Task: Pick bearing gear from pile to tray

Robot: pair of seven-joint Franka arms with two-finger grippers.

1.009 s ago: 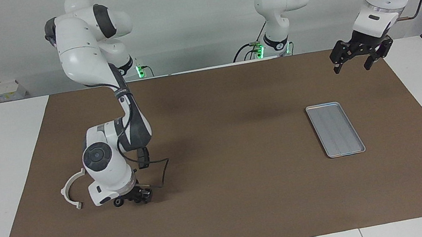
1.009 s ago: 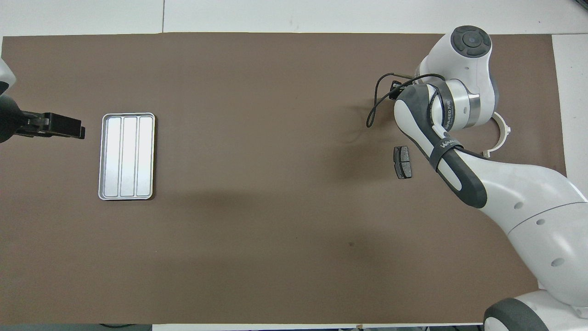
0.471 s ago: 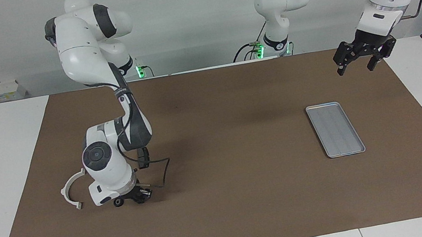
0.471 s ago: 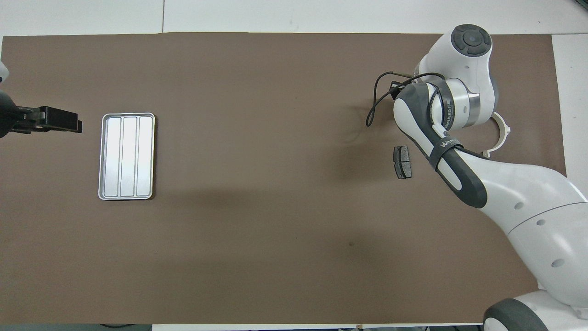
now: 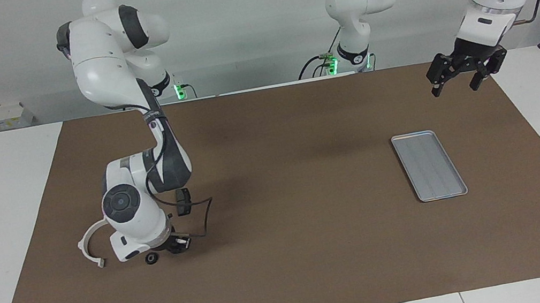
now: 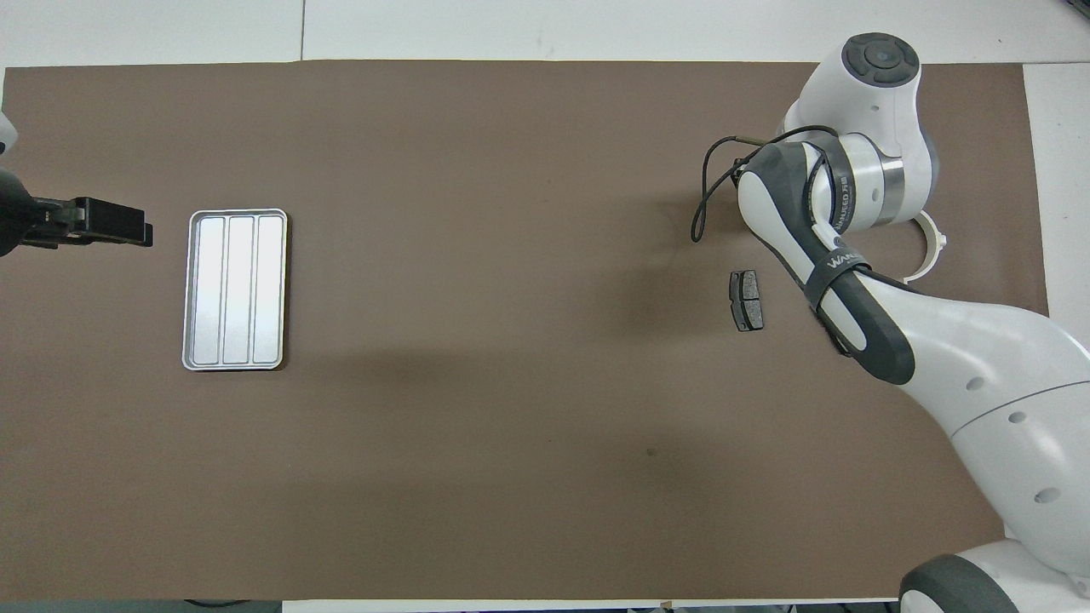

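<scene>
The pile lies at the right arm's end of the table. It includes a white half-ring bracket (image 5: 91,245) and a small black round piece (image 5: 150,259). The bracket (image 6: 930,249) and one dark brake pad (image 6: 746,300) show in the overhead view. My right gripper (image 5: 175,245) is low over the mat next to the round piece, beside the bracket. In the overhead view the arm's own wrist hides it. The silver tray (image 5: 429,165) lies empty toward the left arm's end (image 6: 234,289). My left gripper (image 5: 456,84) (image 6: 128,232) waits, open and empty, in the air beside the tray.
A brown mat (image 5: 311,275) covers most of the white table. A black cable (image 5: 202,222) loops from the right arm's wrist just above the mat. The right arm's forearm (image 6: 851,298) hangs over part of the pile next to the brake pad.
The right arm's wrist and gripper have shifted a little toward the bracket and the round piece. The left gripper has barely moved.
</scene>
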